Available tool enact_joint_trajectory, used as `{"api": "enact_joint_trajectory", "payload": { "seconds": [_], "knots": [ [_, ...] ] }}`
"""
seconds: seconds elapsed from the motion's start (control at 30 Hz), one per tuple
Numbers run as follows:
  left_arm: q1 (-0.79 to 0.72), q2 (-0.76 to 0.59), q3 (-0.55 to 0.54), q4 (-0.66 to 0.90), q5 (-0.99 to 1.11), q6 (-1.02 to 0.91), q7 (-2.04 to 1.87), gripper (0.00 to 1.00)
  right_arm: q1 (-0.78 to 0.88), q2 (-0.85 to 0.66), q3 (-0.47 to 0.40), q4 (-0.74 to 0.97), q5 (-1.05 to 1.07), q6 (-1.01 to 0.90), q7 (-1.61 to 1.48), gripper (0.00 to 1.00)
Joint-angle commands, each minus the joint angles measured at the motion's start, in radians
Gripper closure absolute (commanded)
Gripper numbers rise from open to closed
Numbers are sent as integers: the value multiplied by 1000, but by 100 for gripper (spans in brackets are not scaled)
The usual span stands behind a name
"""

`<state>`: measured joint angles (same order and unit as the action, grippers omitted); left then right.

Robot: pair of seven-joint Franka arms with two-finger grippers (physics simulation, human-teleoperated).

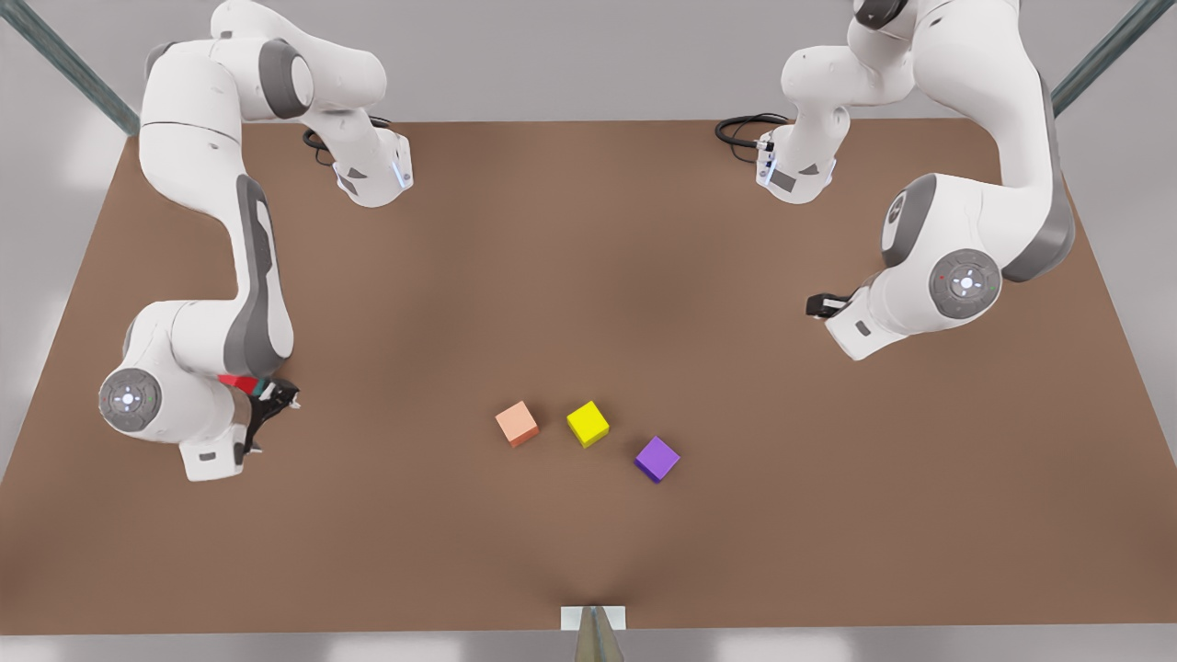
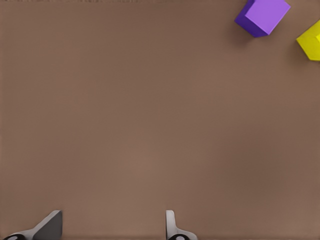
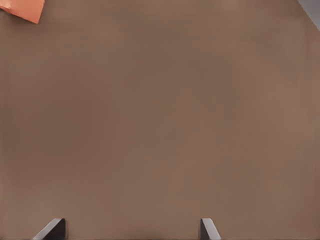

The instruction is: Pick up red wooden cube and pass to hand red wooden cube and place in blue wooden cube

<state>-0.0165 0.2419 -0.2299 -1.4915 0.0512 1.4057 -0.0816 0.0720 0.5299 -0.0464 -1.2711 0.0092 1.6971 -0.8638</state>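
The red wooden cube shows as a small red patch at the front view's left, mostly hidden under the wrist of the arm there. A teal sliver of the blue wooden cube peeks out right beside it. That arm carries my right gripper, which hovers next to both cubes. Its fingers are open, with only bare table between them. My left gripper waits at the front view's right, open and holding nothing.
A salmon-orange cube, a yellow cube and a purple cube lie in a row near the middle front of the brown table. Both arm bases stand at the far edge.
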Motion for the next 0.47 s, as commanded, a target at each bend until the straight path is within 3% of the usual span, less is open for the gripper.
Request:
{"api": "enact_joint_trajectory", "payload": {
  "seconds": [0.0,0.1,0.17,0.43],
  "knots": [
    [0,-1,0,0,1,-1,-6,0,15,-47,-7,75,12,-246,991,0],
    [0,-1,0,0,1,4,-4,0,-8,-280,-7,-108,-5,-186,908,0],
    [0,-1,0,0,-1,3,-6,0,-41,-450,-7,-364,-5,-73,907,0],
    [21,-7,0,2,-30,-30,-7,0,-32,-442,0,-274,-15,-154,940,0]
  ]
}}
